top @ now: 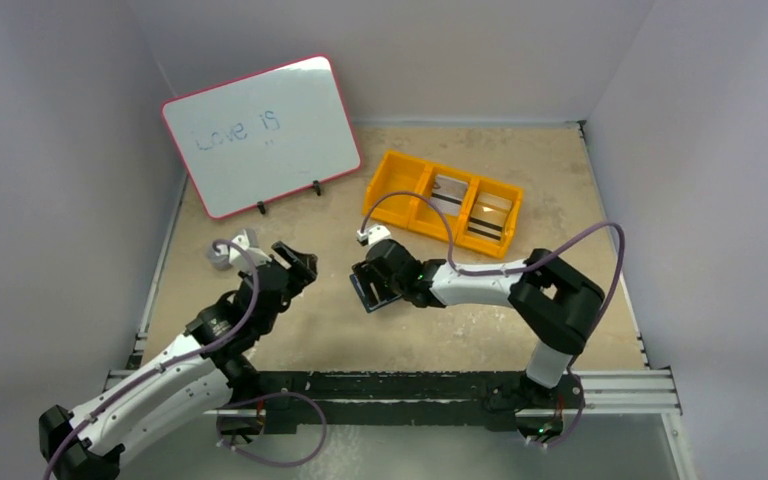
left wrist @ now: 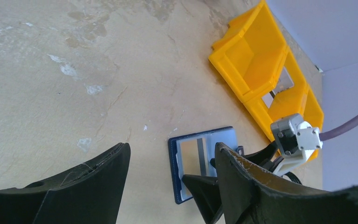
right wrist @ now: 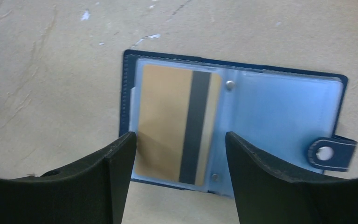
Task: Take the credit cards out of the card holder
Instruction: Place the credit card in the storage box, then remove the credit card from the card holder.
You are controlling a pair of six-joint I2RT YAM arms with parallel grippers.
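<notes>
Directly below wide right gripper [right wrist: 179, 140], open card holder [right wrist: 284, 107], 1 credit card [right wrist: 165, 116]; left gripper [left wrist: 171, 148] wide.

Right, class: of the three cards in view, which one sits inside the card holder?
The tan card with the dark stripe, in a clear pocket of the open card holder, beneath the right gripper. The other two cards lie in the orange tray.

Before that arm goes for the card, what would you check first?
1. Card holder lying open on the table: ok.
2. Card showing in a clear pocket: ok.
3. Right hand open above the card: ok.
4. Left hand open, apart from the holder: ok.
5. Card loose enough to slide out: cannot tell.
6. Orange tray has a free compartment: ok.
</notes>
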